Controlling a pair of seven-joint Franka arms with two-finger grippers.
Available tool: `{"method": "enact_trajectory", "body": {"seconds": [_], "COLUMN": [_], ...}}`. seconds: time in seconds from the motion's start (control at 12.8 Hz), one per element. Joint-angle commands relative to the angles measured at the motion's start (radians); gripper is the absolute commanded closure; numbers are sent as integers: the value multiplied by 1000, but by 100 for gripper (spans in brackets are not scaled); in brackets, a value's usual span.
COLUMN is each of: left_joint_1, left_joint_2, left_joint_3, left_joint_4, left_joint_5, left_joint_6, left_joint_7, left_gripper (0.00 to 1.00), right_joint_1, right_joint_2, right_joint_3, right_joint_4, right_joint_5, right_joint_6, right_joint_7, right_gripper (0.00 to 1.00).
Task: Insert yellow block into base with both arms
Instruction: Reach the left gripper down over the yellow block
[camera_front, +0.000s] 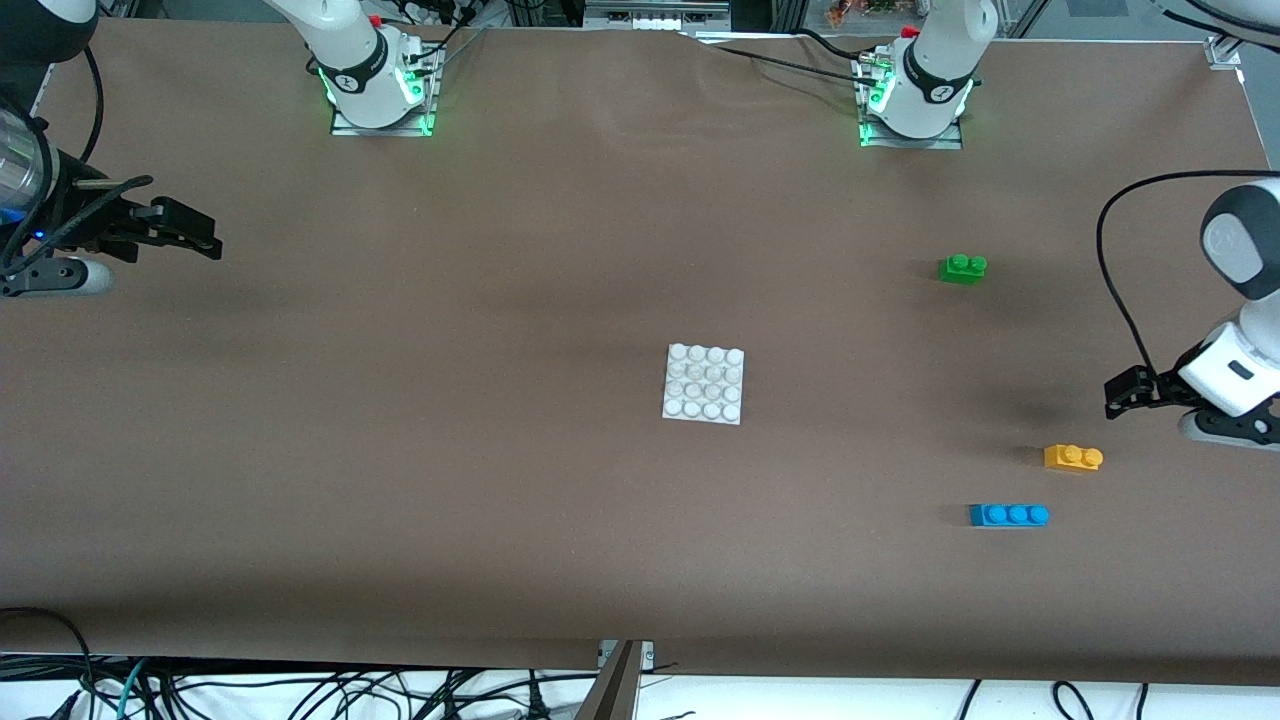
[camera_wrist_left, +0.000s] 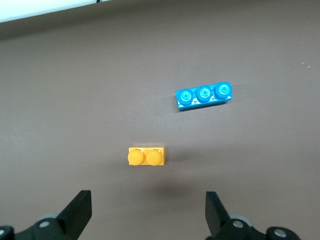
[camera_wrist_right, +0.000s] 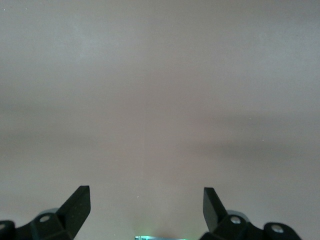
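The yellow block (camera_front: 1073, 457) (camera_wrist_left: 146, 156) lies studs up on the brown table, toward the left arm's end. The white studded base (camera_front: 704, 384) sits flat near the table's middle. My left gripper (camera_front: 1125, 390) (camera_wrist_left: 148, 212) hangs open over bare table just beside the yellow block, nothing between its fingers. My right gripper (camera_front: 195, 235) (camera_wrist_right: 146, 210) waits open over bare table at the right arm's end, well away from the base, and its wrist view shows tabletop and a thin, bright green-lit edge at the bottom.
A blue three-stud brick (camera_front: 1008, 514) (camera_wrist_left: 204, 95) lies beside the yellow block, nearer the front camera. A green two-stud brick (camera_front: 963, 268) lies farther from the camera. Cables hang below the table's front edge.
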Motion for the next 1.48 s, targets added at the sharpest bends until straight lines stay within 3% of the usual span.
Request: {"method": "enact_trajectory", "body": {"seconds": [0.0,0.54,0.7,1.4], "left_joint_1": [2,22,22,33], "left_joint_2": [37,209,225,298], "left_joint_3": [0,-2,-2,-5], "left_joint_4": [-10,10,10,50], "left_joint_5": [10,6,8,-9], "left_joint_6": [65,134,191,203], "left_joint_7": [22,44,103,223], "left_gripper": [0,0,0,0], "right_joint_1": [-3,2,2,0], "right_joint_2": [7,8,13,14], "right_joint_3": [6,6,6,1], "right_joint_4": [32,32,32,32], "right_joint_5": [-15,-63,-68,-58], "right_joint_6": [-21,-21,-20,-12], "right_joint_7": [-9,0,0,8], "right_gripper": [0,0,0,0]}}
